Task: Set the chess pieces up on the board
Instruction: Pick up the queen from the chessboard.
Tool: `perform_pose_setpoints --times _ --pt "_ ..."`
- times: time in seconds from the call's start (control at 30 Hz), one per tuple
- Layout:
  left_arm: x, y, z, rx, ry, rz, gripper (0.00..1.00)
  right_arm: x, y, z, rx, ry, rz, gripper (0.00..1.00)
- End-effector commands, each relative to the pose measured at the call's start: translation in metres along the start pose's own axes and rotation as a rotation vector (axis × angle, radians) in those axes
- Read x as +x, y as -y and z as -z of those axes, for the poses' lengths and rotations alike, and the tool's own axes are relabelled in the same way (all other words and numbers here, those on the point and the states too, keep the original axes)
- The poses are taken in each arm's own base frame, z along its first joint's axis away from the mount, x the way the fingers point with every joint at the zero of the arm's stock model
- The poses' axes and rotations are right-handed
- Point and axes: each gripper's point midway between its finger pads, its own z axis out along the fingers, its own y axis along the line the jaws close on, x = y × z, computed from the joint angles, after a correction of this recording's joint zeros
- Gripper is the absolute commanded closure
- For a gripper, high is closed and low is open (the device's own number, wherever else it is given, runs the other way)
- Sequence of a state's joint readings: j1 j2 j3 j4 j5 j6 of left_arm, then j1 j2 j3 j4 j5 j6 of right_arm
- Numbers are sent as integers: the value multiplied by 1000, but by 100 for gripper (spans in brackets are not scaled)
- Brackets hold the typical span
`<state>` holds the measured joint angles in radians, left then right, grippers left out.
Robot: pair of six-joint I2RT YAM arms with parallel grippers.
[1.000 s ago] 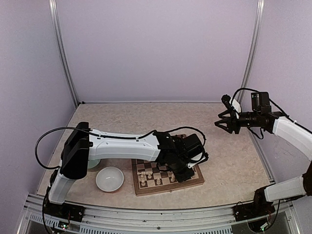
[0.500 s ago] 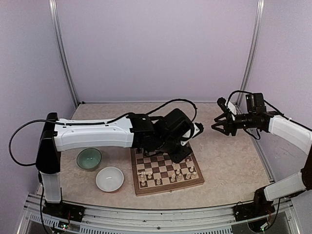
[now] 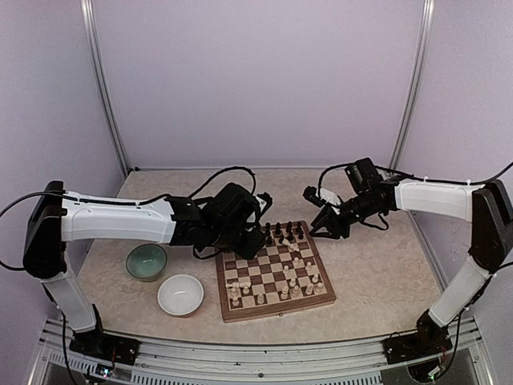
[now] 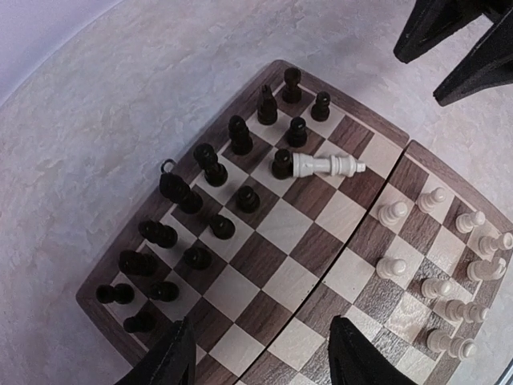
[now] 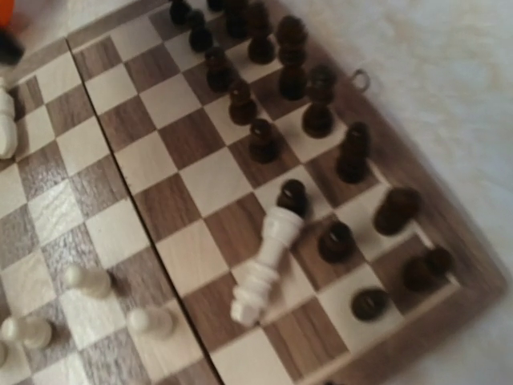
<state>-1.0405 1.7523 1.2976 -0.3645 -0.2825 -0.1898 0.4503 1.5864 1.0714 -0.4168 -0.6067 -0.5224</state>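
- Your clearest lane is the bare middle ranks of the square checkered wooden board (image 4: 296, 224).
- Dark brown turned pieces (image 4: 210, 164) crowd its far rows; a toppled cream piece (image 4: 325, 166) lies among them, touching one.
- Upright cream pieces (image 4: 437, 285) block the near rows.
- A round green bowl (image 3: 147, 261) and a round white bowl (image 3: 180, 294) stand left of the board.

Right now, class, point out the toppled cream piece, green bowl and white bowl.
toppled cream piece (image 4: 325, 166), left wrist view, mid-stem
green bowl (image 3: 147, 261), top view, bare inside
white bowl (image 3: 180, 294), top view, bare inside

A green bowl (image 3: 147, 261) sits just beside a white bowl (image 3: 180, 294) on the table (image 3: 385, 273).
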Motion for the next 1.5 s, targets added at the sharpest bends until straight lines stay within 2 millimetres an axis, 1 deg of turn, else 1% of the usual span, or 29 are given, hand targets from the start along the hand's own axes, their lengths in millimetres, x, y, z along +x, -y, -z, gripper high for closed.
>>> perform_pose_setpoints --times 0.0,0.2,0.43,0.73,1.0,1.27,1.47 --pt "-27 0 24 39 146 136 43 1 -5 -22 -15 -80 20 66" --pt "-15 -10 32 17 149 156 43 8 -10 -48 -25 -146 19 68" --pt "-9 -15 34 12 151 172 43 11 -16 -67 -50 -188 18 69" --pt "-5 -15 33 18 145 176 43 17 -13 -81 -37 -229 7 67" --pt "-2 -13 31 25 140 178 43 25 -8 -88 -26 -255 -8 68" --pt "0 -12 27 28 131 175 43 35 -9 -95 -32 -276 -22 76" --pt "1 -11 26 28 129 172 43 36 -7 -92 -14 -282 -17 88"
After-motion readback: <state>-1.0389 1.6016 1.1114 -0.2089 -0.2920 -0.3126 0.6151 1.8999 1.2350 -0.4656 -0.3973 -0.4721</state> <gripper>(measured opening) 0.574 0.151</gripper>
